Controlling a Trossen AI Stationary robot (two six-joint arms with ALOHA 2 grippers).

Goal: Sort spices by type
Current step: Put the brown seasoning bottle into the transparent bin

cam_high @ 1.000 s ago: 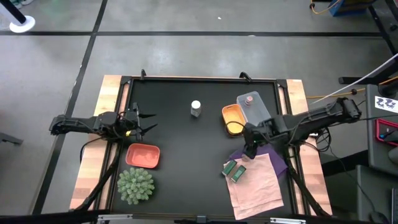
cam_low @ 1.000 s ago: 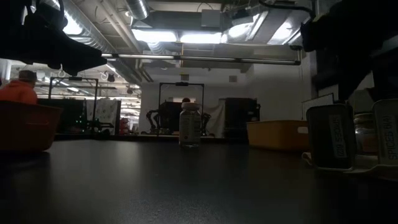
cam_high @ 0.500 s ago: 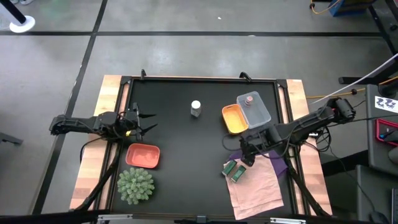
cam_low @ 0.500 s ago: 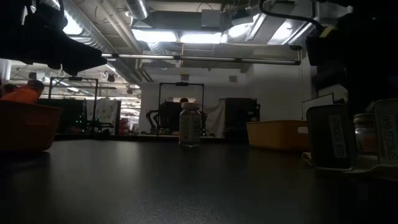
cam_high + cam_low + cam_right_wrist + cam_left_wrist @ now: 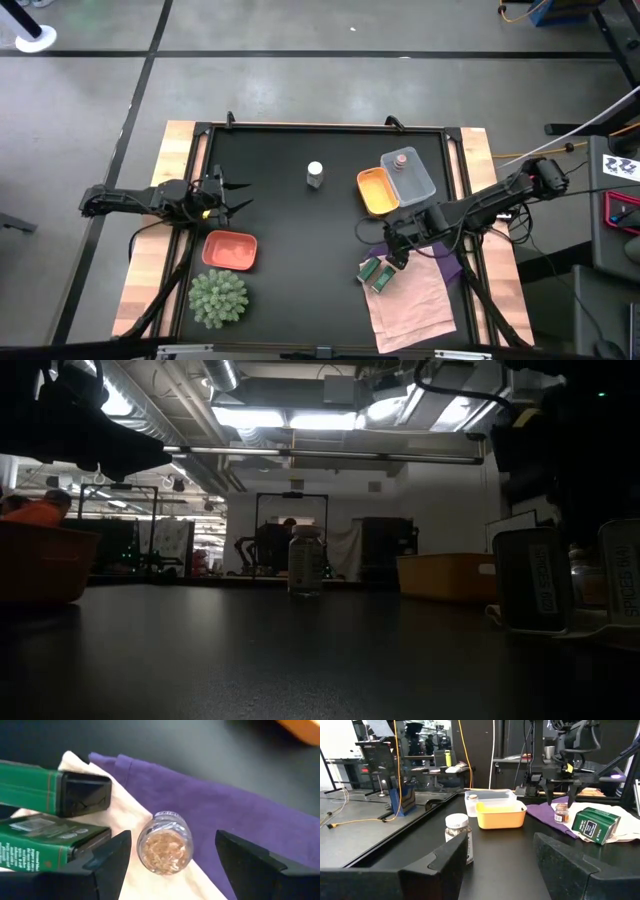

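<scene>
My right gripper (image 5: 172, 842) is open and hovers just above a small round jar (image 5: 165, 848) of brownish flakes, one finger on each side and clear of it. The jar stands upright on the cloths, next to two green packets (image 5: 50, 820) lying on the pale cloth. In the left wrist view the gripper (image 5: 560, 796) sits over that jar (image 5: 561, 813). A second small jar (image 5: 401, 160) stands in the clear tray (image 5: 418, 182). The white-capped jar (image 5: 315, 175) stands alone mid-table. My left gripper (image 5: 232, 197) waits open at the table's left.
An orange tray (image 5: 372, 192) sits beside the clear one, just beyond the right gripper. A salmon-red tray (image 5: 230, 250) and a green spiky plant ball (image 5: 219, 297) lie near the left arm. Purple cloth (image 5: 442, 255) and pale cloth (image 5: 415, 298) cover the near right corner.
My right gripper has moved from beside the orange tray toward the table's near edge, ending over the small jar on the cloths. It has stayed open. Nothing else has shifted.
</scene>
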